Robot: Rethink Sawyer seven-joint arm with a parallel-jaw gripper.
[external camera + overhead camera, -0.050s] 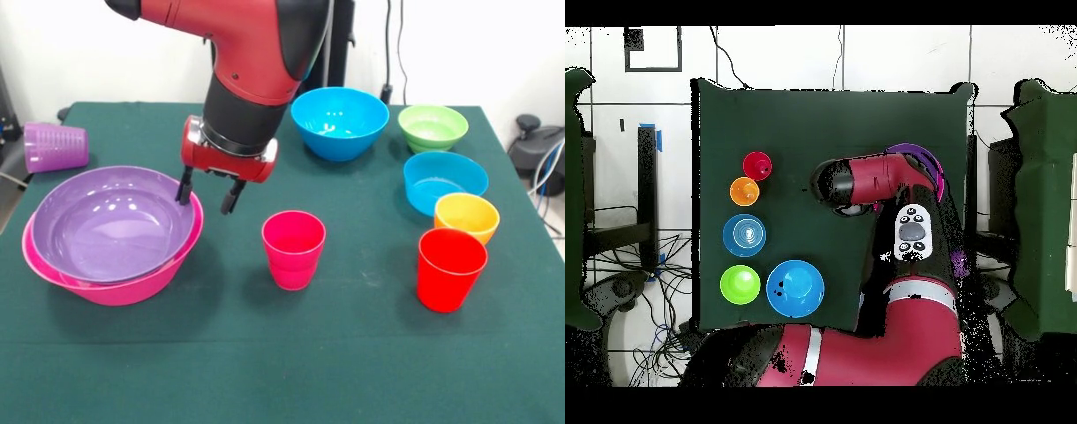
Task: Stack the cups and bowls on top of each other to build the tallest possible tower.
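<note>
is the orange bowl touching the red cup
Cannot tell. In the front view the red cup overlaps the orange bowl; overhead, their rims meet with no plain gap.

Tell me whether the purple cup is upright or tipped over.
Tipped over. The purple cup lies on its side at the table edge, its mouth away from the purple bowl.

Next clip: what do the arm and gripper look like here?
The arm is glossy red with rounded housings and black joint sections; a black cylindrical wrist leads to a red flange. The gripper has two thin black fingers. From overhead, a white oval panel with dark buttons sits on the arm, and a pale band rings the red link below it.
</note>
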